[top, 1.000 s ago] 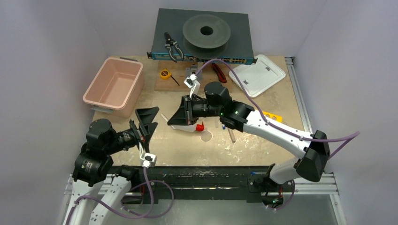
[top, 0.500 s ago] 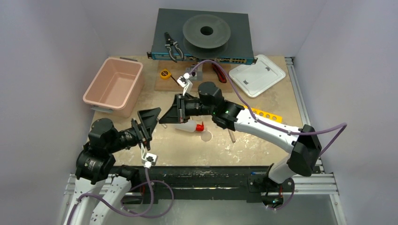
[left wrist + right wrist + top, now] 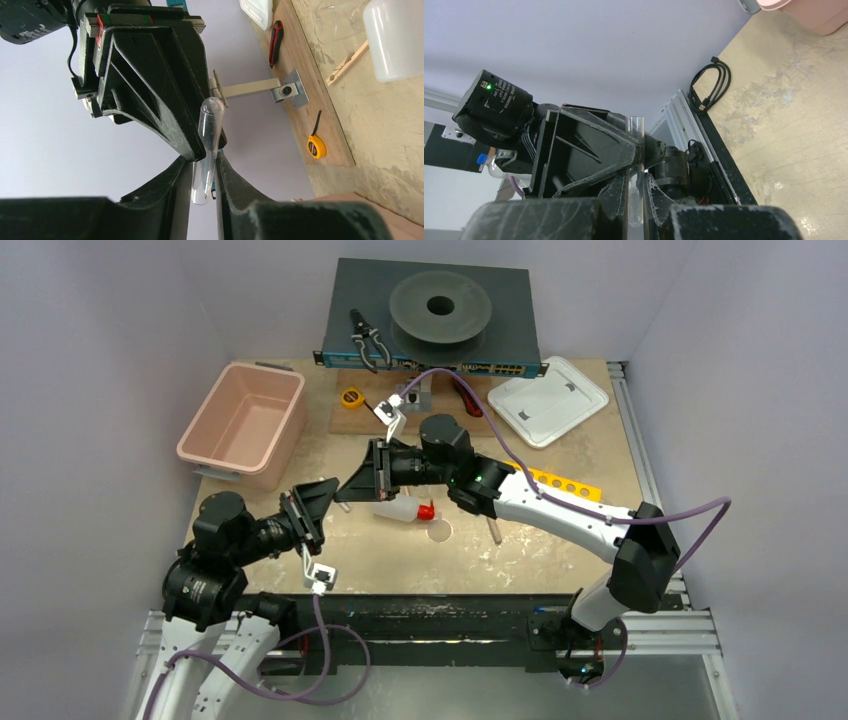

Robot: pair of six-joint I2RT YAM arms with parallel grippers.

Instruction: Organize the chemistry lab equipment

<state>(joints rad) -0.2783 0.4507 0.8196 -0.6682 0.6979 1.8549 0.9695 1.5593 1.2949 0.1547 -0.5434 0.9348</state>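
Observation:
A thin clear tube (image 3: 208, 145) hangs in the air between both arms. My left gripper (image 3: 202, 165) is closing on its lower part, and my right gripper (image 3: 634, 176) is shut on the same tube (image 3: 635, 150) from the other side. In the top view the two grippers (image 3: 325, 497) (image 3: 353, 485) meet tip to tip above the table's left middle. The white squeeze bottle (image 3: 398, 508) with a red cap lies just right of them. A small round dish (image 3: 439, 531) and a wooden stick (image 3: 493, 530) lie nearby.
A pink bin (image 3: 243, 425) stands at the back left, a white lid (image 3: 548, 398) at the back right. A yellow rack (image 3: 566, 483) lies under the right arm. A tape measure (image 3: 350, 397), red-handled tool (image 3: 466, 395) and pliers (image 3: 368, 338) sit at the back.
My right gripper carried the tube leftward to the left gripper. My left gripper, wide open a second ago, is closing on the tube.

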